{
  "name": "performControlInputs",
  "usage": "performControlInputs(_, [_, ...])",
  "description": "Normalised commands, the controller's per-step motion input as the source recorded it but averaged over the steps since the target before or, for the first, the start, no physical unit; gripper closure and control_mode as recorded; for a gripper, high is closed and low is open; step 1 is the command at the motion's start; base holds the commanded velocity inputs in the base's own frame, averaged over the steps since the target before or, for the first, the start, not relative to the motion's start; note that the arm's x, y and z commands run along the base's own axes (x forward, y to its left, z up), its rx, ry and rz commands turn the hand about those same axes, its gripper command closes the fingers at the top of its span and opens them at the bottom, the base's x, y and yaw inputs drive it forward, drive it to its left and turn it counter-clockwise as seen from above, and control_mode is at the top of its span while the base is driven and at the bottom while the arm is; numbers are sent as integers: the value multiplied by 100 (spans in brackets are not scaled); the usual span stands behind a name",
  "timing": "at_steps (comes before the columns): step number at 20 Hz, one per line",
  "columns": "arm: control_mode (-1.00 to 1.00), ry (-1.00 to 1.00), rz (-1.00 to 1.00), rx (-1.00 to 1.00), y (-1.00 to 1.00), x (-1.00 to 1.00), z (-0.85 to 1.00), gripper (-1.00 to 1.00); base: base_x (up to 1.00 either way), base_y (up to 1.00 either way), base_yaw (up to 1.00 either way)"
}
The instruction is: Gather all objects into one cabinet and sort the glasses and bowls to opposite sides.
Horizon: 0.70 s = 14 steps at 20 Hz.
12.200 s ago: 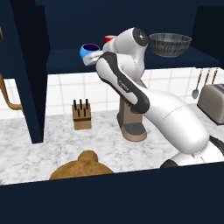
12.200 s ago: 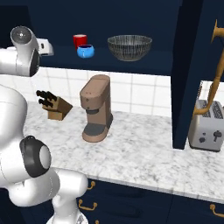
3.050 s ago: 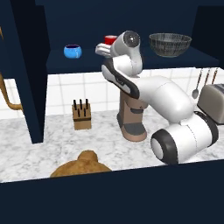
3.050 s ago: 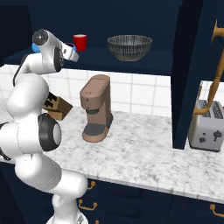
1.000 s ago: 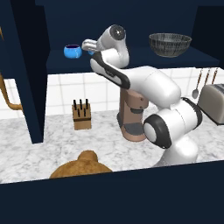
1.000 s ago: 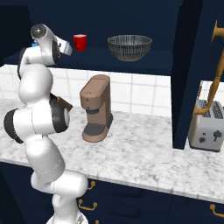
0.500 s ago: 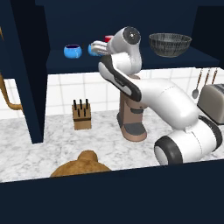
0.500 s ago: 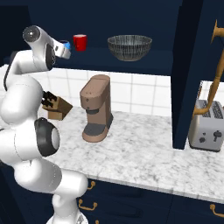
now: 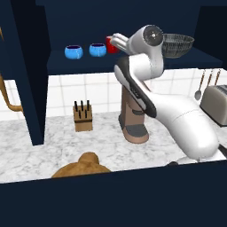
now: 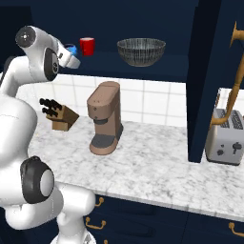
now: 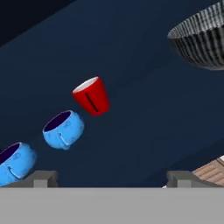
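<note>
Red tapered cup beside round blue mugs, mesh bowl

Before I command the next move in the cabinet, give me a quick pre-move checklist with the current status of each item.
1. Claw empty: ok, nothing between the fingertips in the hand view.
2. Claw open: ok, fingertips stand wide apart.
3. Both small bright-blue mugs upright on the cabinet shelf: ok, side by side at the left.
4. Small red cup upright: ok, just right of the blue mugs.
5. Wide grey mesh bowl apart from the blue mugs: ok, it sits at the right end, with the cup between.
6. Room behind the cup to move it: cannot tell.
</note>
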Motion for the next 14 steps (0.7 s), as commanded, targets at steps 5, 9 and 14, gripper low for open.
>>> performControlInputs(5, [-100,0,-30,15,-79,-32,0,-100,0,0,0])
performControlInputs(9, [-100,0,-26,24,-85,-32,1,-100,0,0,0])
performControlInputs(14, [-100,0,-27,24,-66,-16,4,-100,0,0,0])
